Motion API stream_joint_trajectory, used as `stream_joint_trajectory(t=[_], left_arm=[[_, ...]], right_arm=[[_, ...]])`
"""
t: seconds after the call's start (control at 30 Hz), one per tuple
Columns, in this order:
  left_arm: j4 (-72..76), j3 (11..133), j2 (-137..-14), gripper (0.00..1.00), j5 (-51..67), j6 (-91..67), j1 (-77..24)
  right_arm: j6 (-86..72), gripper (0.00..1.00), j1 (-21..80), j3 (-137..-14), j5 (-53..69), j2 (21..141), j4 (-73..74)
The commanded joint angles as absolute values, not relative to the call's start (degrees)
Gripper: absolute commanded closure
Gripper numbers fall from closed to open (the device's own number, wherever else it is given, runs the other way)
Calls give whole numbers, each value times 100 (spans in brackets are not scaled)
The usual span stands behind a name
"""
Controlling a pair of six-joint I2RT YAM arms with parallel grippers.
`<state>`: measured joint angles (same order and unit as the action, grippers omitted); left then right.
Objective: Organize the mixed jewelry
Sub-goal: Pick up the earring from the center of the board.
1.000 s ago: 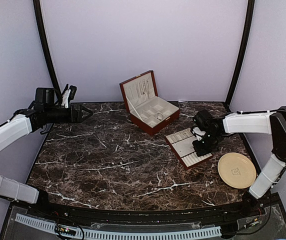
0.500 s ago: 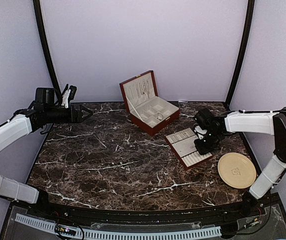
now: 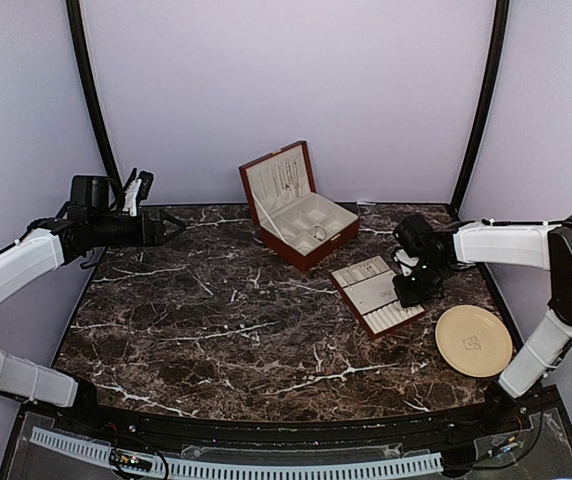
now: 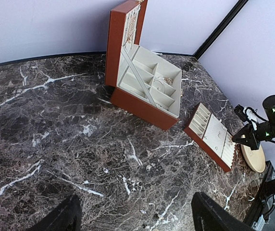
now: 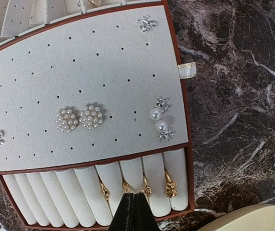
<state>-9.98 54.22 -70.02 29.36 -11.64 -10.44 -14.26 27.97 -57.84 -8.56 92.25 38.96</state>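
My right gripper [image 5: 134,198] is shut, its tips just above the ring rolls of the small cream-lined tray [image 5: 94,62], between two gold rings [image 5: 127,186]. Several gold rings sit in the slots. Pearl cluster earrings [image 5: 80,118], pearl studs [image 5: 159,120] and tiny silver pieces [image 5: 146,21] are pinned on the pad. In the top view this gripper [image 3: 407,296] hovers over the tray's [image 3: 371,297] right edge. My left gripper [image 3: 171,226] is open and raised at the far left. Only bare, white-veined marble lies below it [image 4: 135,196].
The red-brown wooden box [image 3: 296,205] stands open at the back centre, with a ring in one compartment and chains in its lid. A round beige plate [image 3: 473,340] lies right of the tray, and its rim shows in the right wrist view [image 5: 245,221].
My right gripper has shifted slightly right over the tray's near end. The left arm has not moved.
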Motion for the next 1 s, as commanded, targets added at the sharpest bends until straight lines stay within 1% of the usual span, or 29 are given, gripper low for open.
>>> stream_joint_trajectory(t=[0.0,0.73,0.83,0.97], left_arm=[[-932,5326,-6822,19,2993,-1178,-1002],[-940,5320,-6794,19,2959,-1160,-1002],[-945,5311,-6741,19,2838,-1166,-1002],[-901,5220,-6508,19,2434,-1157,-1002]], right_arm=[[-1484,97,2777,-5702,-739,9276,3777],[-1562,99,2777,-5559,-740,9482,3673],[-1579,95,2777,-5650,-759,9356,3739],[-1629,82,2777,-5795,-807,9080,3843]])
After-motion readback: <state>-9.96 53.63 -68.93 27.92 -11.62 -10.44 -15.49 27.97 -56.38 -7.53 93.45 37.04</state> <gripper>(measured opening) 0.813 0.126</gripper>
